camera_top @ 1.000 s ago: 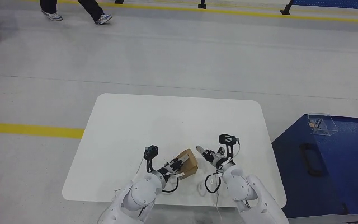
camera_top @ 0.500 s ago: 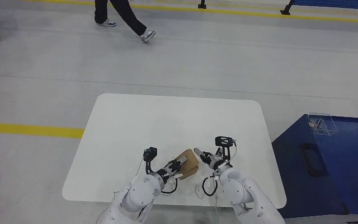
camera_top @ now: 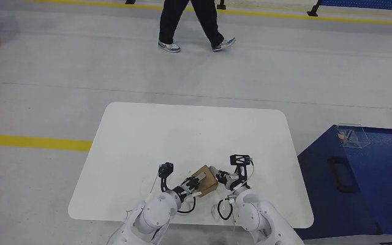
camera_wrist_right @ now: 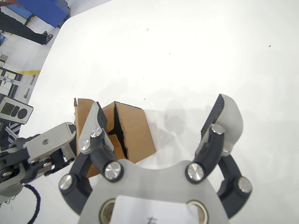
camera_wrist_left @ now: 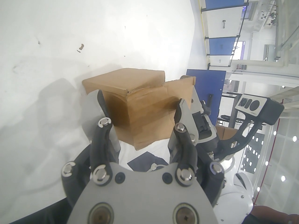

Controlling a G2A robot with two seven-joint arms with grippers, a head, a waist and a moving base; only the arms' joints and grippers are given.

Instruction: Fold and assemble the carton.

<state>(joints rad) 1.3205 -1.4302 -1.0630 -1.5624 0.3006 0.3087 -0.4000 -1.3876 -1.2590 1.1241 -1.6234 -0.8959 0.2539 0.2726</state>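
Note:
A small brown carton (camera_top: 205,177) lies partly folded near the table's front edge. In the left wrist view the carton (camera_wrist_left: 140,94) sits between my left gripper's (camera_wrist_left: 141,99) fingers, which are closed on its lower walls. From the other side my right gripper (camera_wrist_right: 160,103) stands wide open, one finger (camera_wrist_right: 98,115) against the carton (camera_wrist_right: 137,129) and the other out over bare table. The carton's flaps there are parted, with a dark gap between them. In the top view the left gripper (camera_top: 195,181) and right gripper (camera_top: 218,175) flank the carton.
The white table (camera_top: 184,135) stretches bare beyond the carton. A blue cabinet (camera_top: 355,177) stands beside the table's right edge, with a clear plastic box (camera_top: 352,135) on top. The table's front edge lies just behind both arms.
My right gripper has moved only slightly left, its finger at the carton. The left gripper has closed on the carton, shifting only slightly.

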